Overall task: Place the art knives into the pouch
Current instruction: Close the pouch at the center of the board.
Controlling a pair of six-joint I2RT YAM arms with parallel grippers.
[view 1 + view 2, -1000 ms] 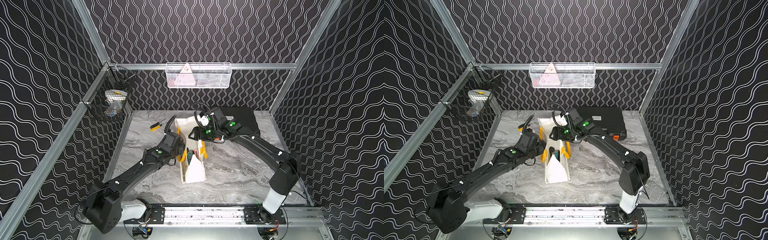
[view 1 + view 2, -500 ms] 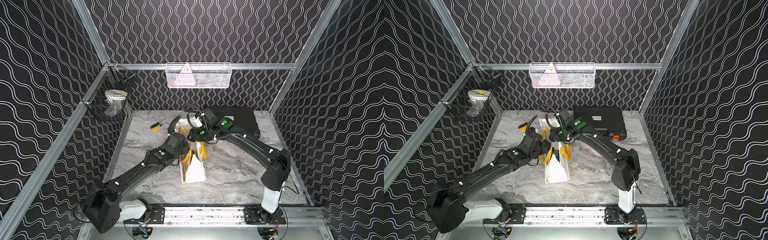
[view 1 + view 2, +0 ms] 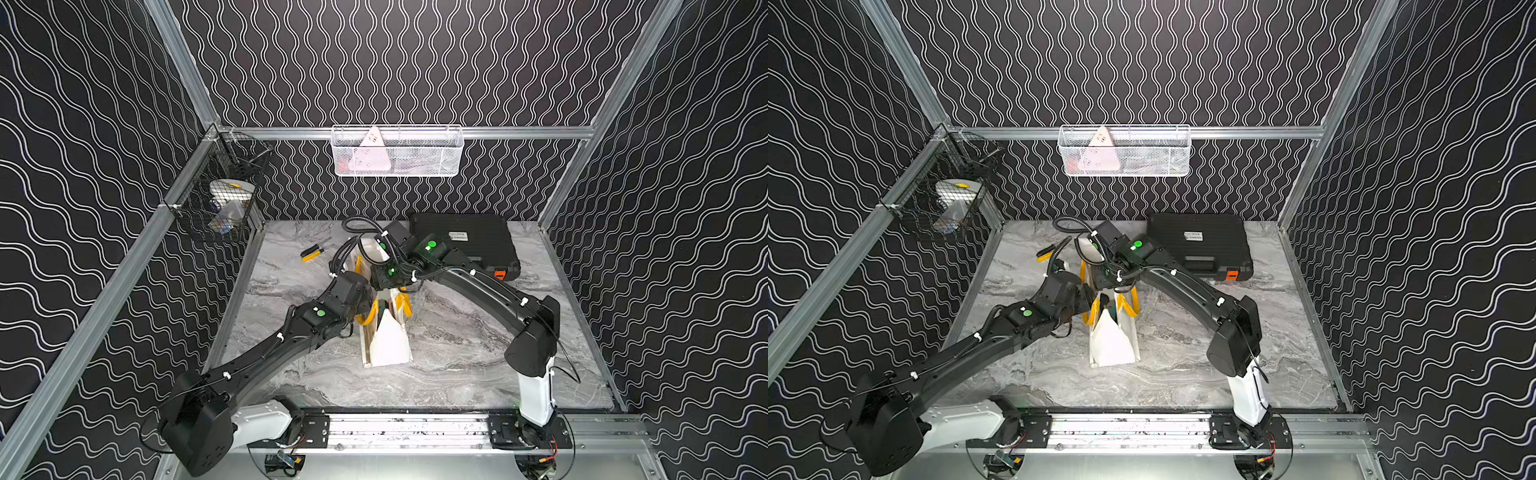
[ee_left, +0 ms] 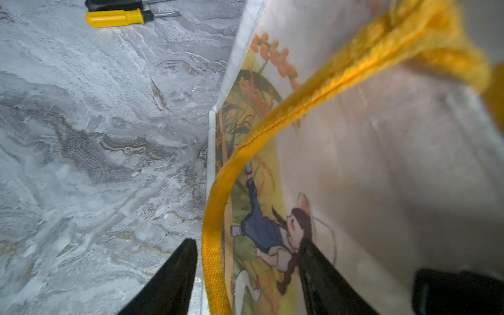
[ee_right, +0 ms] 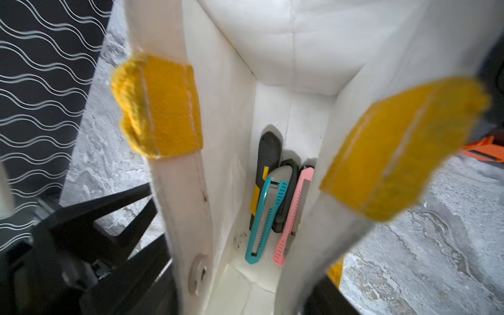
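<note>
The pouch (image 3: 388, 345) (image 3: 1113, 345) stands upright in the middle of the marble table (image 3: 449, 382), and its mouth is open. Yellow loop handles (image 5: 161, 109) are sewn on its two long walls.

The left gripper (image 4: 246, 241) is at the printed wall, on the outside. Its two fingers (image 4: 174, 275) are spread. Between them pass one yellow handle and a strip of the print with the blue-clad figure. The finger on the print side seems to touch the wall, and the other one is over the table. They pinch nothing.

The right gripper (image 3: 388, 289) hangs above the open mouth and points down into it. Its fingers are spread. One dark tip shows just outside a wall, but on the other side the dark shapes mix with the left gripper.

At the bottom of the pouch several knives lie side by side against the end wall: a teal art knife (image 5: 266, 218), a pink art knife (image 5: 293, 215), a black-and-yellow art knife (image 5: 266, 152) and a dark grey one partly under them.

Beyond the pouch, on the left side, a yellow screwdriver (image 3: 312, 254) lies just beside a black-handled screwdriver (image 4: 114, 4). At the far right the black hard case (image 3: 461, 241) lies flat, with an orange latch on its near edge. A black mesh basket (image 3: 220, 208) hangs on the left rail and a white wire basket (image 3: 397, 151) on the back wall.
</note>
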